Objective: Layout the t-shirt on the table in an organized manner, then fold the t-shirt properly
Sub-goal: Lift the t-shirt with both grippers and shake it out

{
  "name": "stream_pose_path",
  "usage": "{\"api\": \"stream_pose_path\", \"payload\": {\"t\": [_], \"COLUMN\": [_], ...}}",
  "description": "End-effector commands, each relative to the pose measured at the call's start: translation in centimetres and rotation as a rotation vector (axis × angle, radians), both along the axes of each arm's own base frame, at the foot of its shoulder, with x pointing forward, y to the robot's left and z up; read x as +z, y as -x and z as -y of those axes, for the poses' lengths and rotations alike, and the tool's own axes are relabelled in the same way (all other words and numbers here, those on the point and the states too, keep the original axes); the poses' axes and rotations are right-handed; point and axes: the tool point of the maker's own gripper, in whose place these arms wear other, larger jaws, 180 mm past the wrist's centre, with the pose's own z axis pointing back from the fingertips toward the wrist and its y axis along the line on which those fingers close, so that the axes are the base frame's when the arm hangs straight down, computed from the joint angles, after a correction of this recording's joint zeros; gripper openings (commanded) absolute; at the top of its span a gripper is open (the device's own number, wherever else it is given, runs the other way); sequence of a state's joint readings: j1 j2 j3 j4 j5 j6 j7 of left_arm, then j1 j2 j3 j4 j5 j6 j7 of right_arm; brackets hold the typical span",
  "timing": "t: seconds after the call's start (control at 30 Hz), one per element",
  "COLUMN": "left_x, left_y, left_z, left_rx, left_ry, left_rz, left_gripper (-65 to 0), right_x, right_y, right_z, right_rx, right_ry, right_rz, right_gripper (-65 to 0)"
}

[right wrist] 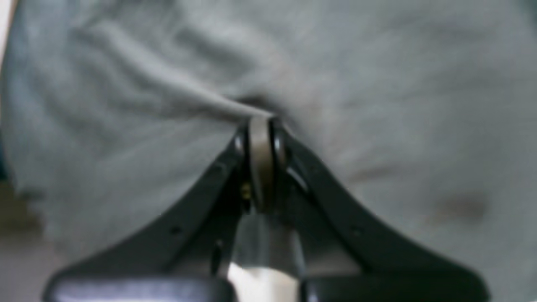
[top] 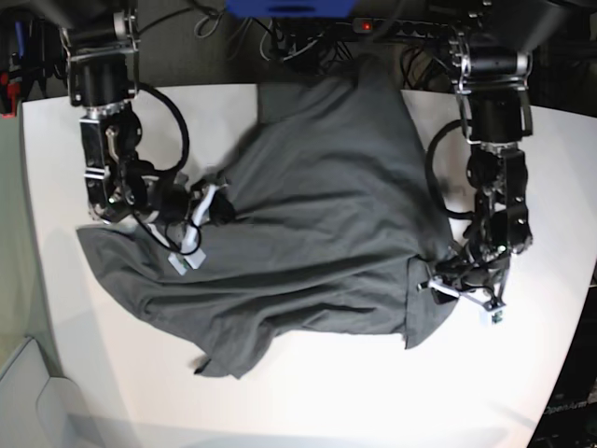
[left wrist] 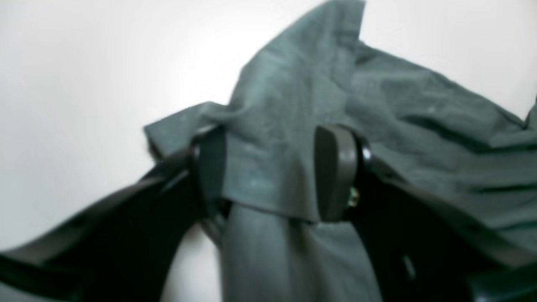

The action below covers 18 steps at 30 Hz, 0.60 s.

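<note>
Grey shirt point(top: 317, 205) lies crumpled on the counter point(top: 308, 401), left pincer open over it, right point(right wrist: 261, 126) pincer holding a thin pleat, so uneven pulling could bunch it more.

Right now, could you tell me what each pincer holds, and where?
Only the right holds the t-shirt: left pincer open and empty over a bunched edge fold, right pincer pinching a ridge of cloth.

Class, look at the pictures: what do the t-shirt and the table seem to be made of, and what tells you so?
T-shirt: soft woven or knit cloth, probably cotton, matte dark grey; it wrinkles and drapes in folds.
Table: smooth white hard surface, perhaps laminate or painted board; it shows a slight sheen and no grain.
</note>
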State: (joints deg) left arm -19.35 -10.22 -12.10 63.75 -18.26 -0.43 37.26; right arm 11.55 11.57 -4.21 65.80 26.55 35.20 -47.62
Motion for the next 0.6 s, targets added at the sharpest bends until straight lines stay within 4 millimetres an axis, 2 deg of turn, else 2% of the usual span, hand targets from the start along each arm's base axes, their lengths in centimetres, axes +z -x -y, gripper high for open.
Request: {"api": "stream_pose_path", "payload": {"t": [0.0,0.2,0.47,0.57], "left_x": [1.6,-1.0,-5.8,-5.9], "left_y": [-1.3,0.0,6.2,8.7], "left_z": [-1.2,-1.8,-5.4,-6.3], "left_rx": [0.025,0.037,0.058,0.044], "left_ry": [-0.015,-0.011,-0.075,-0.116], "left_rz": [0.042,-0.034,-0.171,-0.178], "left_gripper": [-32.1,-32.1,-32.1,-32.1], "right_x": [-3.1,-2.0,0.2,0.9], "right_y": [2.0,-2.0,-8.2,-9.7], "right_z": [4.1,5.7,6.2,6.3], "right_rx": [0.003,-0.017,-0.082,-0.104], "right_ry": [0.226,0.289,0.238,0.214], "right_rz": [-0.120,-0.053,0.010,0.033], "right_gripper": [-65.0,-65.0,-65.0,-65.0]}}
